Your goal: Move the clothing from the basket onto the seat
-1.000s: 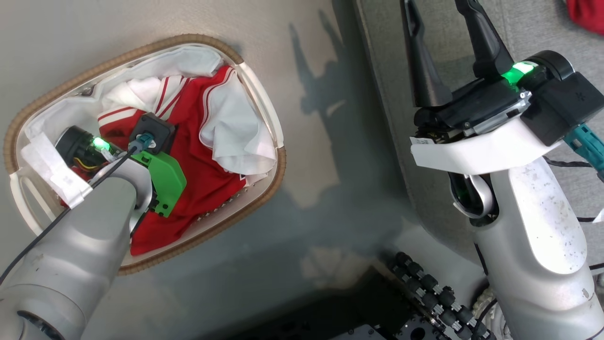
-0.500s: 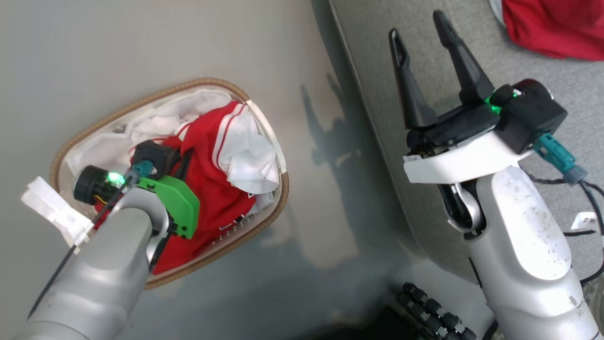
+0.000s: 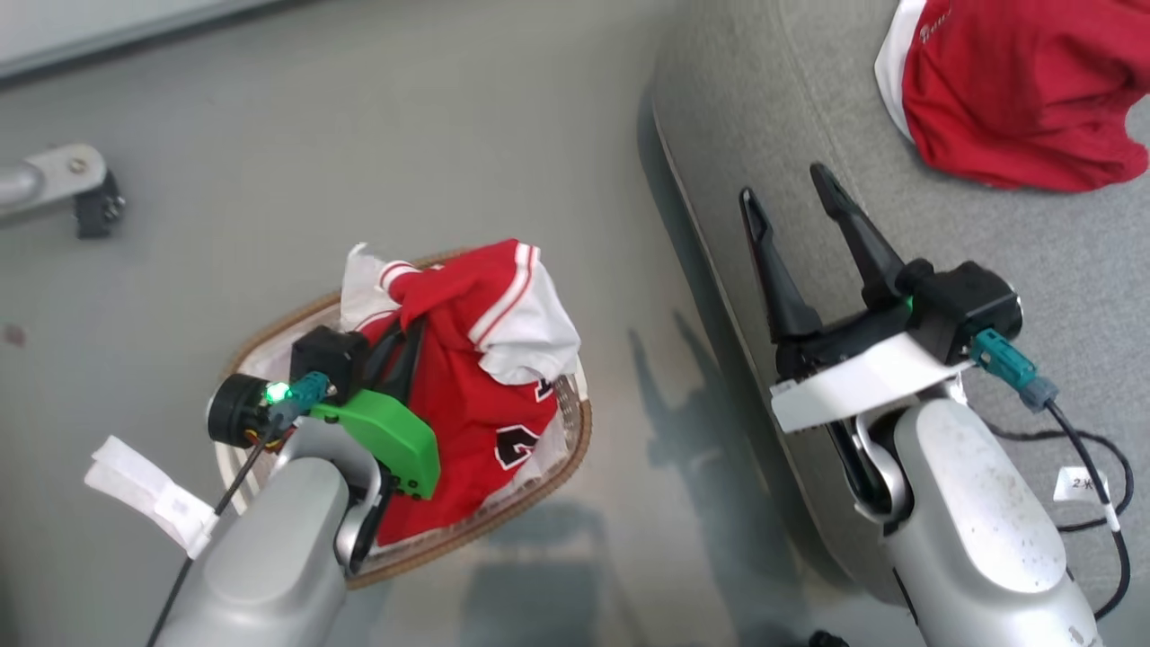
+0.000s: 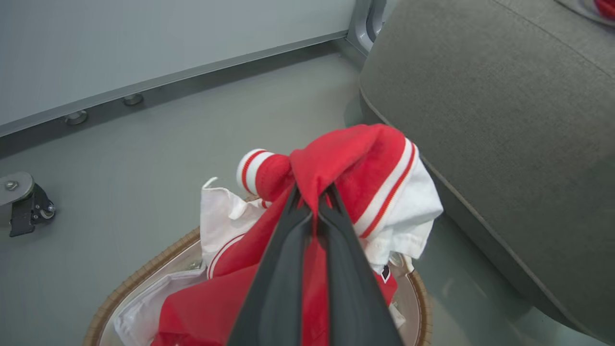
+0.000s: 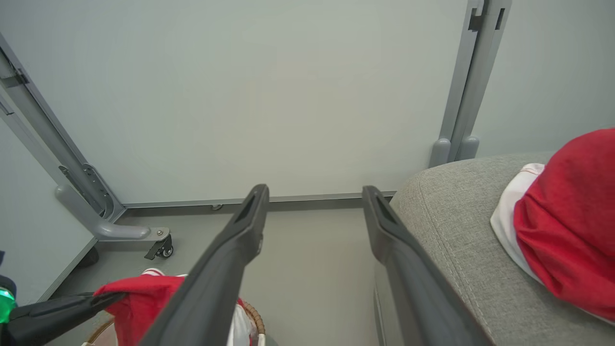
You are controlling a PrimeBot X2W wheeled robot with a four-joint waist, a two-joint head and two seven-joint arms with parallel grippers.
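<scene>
My left gripper (image 3: 411, 325) is shut on a bunched fold of the red clothing (image 3: 467, 377) with white trim, held up above the basket (image 3: 575, 440); its lower part still hangs into the basket. The left wrist view has the fingertips (image 4: 312, 194) pinching red cloth (image 4: 355, 158) over the brown woven rim (image 4: 129, 288). To the right lies the grey seat (image 3: 809, 108), with another red garment (image 3: 1006, 99) on it. My right gripper (image 3: 782, 181) stands open and holds nothing over the seat's left edge; in its own view (image 5: 314, 192) it points at the wall.
A metal frame foot with a caster (image 3: 90, 193) stands on the grey floor at the far left. A wall panel (image 5: 288, 96) with grey posts rises behind the floor. White liner (image 4: 139, 317) lies in the basket. Cables (image 3: 1096, 467) trail by my right forearm.
My left gripper has risen out of the basket, pulling the red garment up with it. The head camera has shifted, bringing more of the seat and the garment on it into view. The right gripper stays open.
</scene>
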